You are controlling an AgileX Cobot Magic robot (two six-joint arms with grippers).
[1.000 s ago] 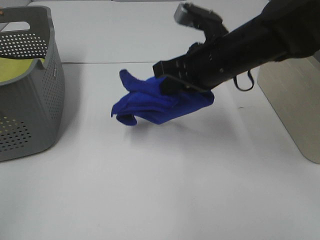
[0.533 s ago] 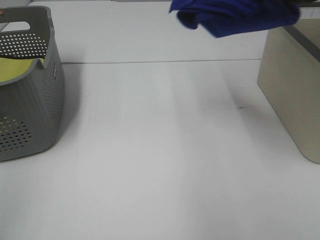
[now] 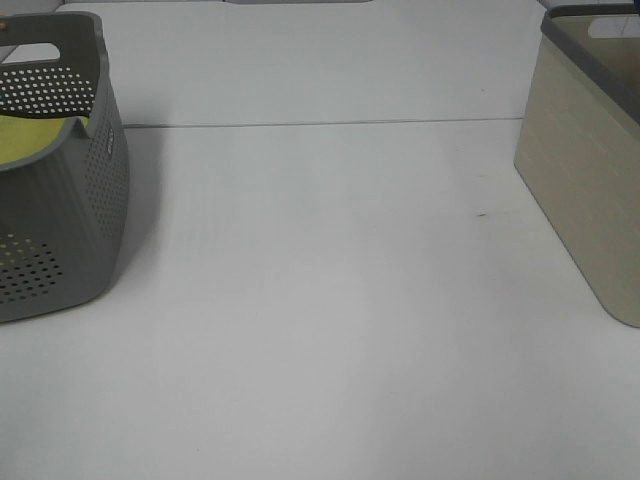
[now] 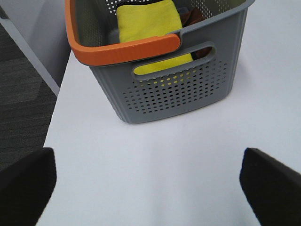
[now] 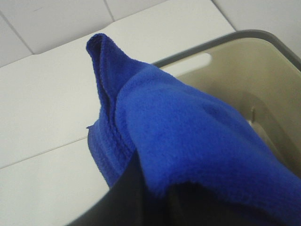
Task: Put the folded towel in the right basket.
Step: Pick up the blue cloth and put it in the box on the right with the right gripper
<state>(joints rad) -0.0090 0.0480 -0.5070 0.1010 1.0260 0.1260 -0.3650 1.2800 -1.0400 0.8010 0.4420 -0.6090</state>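
Observation:
The folded blue towel (image 5: pixel 188 136) fills the right wrist view and hangs over the open top of the beige right basket (image 5: pixel 235 80). My right gripper (image 5: pixel 157 202) is shut on the towel, and its dark fingers show just under the cloth. In the high view the right basket (image 3: pixel 580 170) stands at the right edge; the towel and both arms are out of that view. My left gripper (image 4: pixel 150 188) is open and empty, its fingers (image 4: pixel 26 183) spread wide above the table.
A grey perforated basket (image 3: pixel 60 180) with an orange handle (image 4: pixel 127 49) stands at the left, holding a yellow cloth (image 4: pixel 146 21). The white table (image 3: pixel 320 300) lies between the two baskets. The table's edge and dark floor (image 4: pixel 19 108) are beside the grey basket.
My right arm has lifted the blue towel from the table's middle up and to the right, out of the high view, over the beige basket.

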